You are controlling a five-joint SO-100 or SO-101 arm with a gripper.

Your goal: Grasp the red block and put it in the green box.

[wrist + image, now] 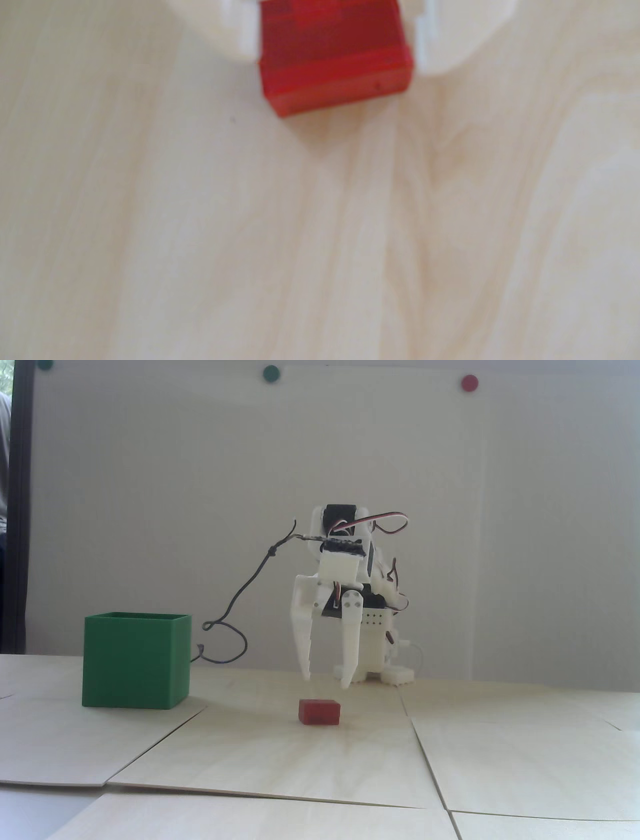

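We count one red block [320, 712] and one green box [136, 660] on the tabletop [500, 760] — our two fingers [305, 655] hang spread above the block.

table [500, 750] – pale wood-veneer panels, matt, fine grain, visible seams | red block [320, 712] – solid plastic look, matt, faint layer lines in wrist view [332, 69] | green box [131, 660] – thin-walled plastic, matt, plain sides | fingers [307, 647] – white plastic, matt, ridged inner edge | wall [200, 485] – smooth, matt white

Wrist view, blurred: top edge crops red block [332, 59] and claw [337, 65].
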